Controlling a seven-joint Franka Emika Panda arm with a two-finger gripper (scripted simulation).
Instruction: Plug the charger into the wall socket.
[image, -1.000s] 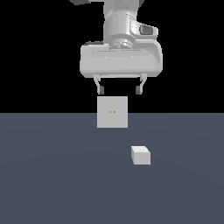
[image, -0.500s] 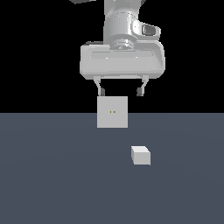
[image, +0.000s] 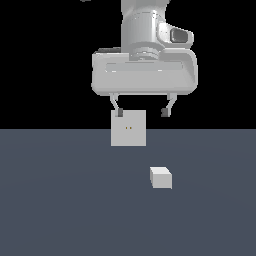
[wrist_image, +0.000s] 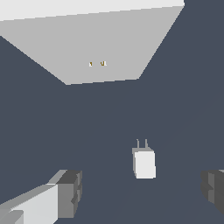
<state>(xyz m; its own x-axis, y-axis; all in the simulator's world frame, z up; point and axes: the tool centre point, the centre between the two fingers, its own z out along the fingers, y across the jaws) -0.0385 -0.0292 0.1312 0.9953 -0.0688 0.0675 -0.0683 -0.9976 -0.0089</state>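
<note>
Hovering high, the end effector (image: 142, 112) is spread wide and holds nothing. Charger (image: 161, 178) lies ungrasped on the surface (image: 60, 200), apart from wall socket (image: 128, 128); everything remains.

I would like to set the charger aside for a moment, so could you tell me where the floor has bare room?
Nearly all the dark floor is bare. The widest free patches lie toward the exterior view's left of the charger and in front of it. The tightest strip is between the charger and the wall socket. The open gripper hangs above, holding nothing.
</note>
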